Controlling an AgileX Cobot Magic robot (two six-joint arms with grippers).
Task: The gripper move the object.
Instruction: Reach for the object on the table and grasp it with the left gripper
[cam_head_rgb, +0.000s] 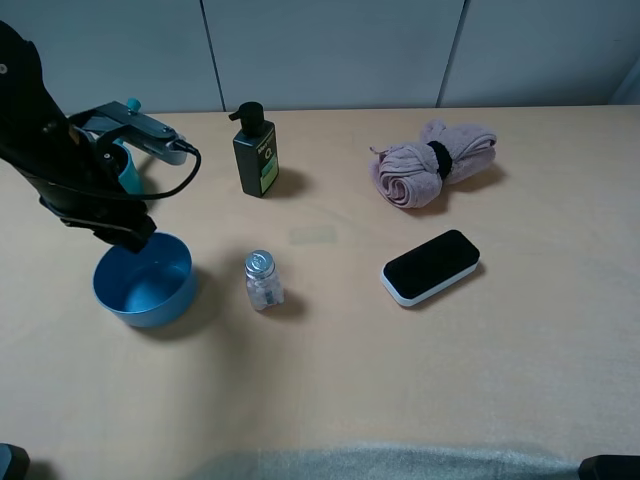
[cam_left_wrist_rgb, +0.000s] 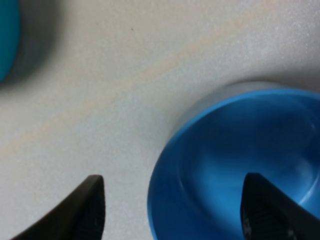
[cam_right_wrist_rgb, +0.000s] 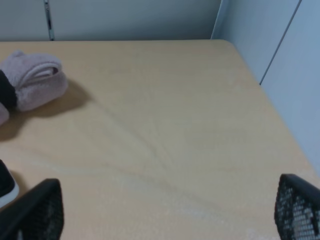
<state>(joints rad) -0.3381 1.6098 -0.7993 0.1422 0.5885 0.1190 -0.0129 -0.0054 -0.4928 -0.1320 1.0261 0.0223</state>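
Straddling the wall of the blue bowl (cam_left_wrist_rgb: 235, 165) with the left gripper (cam_left_wrist_rgb: 172, 210), fingers (cam_left_wrist_rgb: 92, 207) spread well apart: one tip outside, over bare table (cam_left_wrist_rgb: 115, 100), the other inside, above the basin. Cannot tell whether either tip touches the plastic. Seen from the high camera, left gripper (cam_head_rgb: 135, 235) low over the far rim of the blue bowl (cam_head_rgb: 145, 285), with the bowl upright on the table (cam_head_rgb: 330, 380) and directly beneath it, on the robot's side of it.

Just beyond the gripper, away from the robot: a teal pot (cam_head_rgb: 128, 172), mostly hidden by the arm, showing in the left wrist view only as a teal edge (cam_left_wrist_rgb: 6, 40) apart from the bowl. Near, to the gripper's right: a small clear jar (cam_head_rgb: 263, 280) with a silver cap, standing upright, close to the bowl but not touching. Farther out and beyond that: a dark pump bottle (cam_head_rgb: 256, 150), upright. Well apart, on the right: a rolled pinkish towel (cam_head_rgb: 432, 163) bound with a black band, and nearer the robot a flat black device (cam_head_rgb: 430, 266) with a white edge.

Holding nothing with the right gripper (cam_right_wrist_rgb: 165, 215), its tips set wide over bare tabletop, towel (cam_right_wrist_rgb: 35, 82) lying away to one side.
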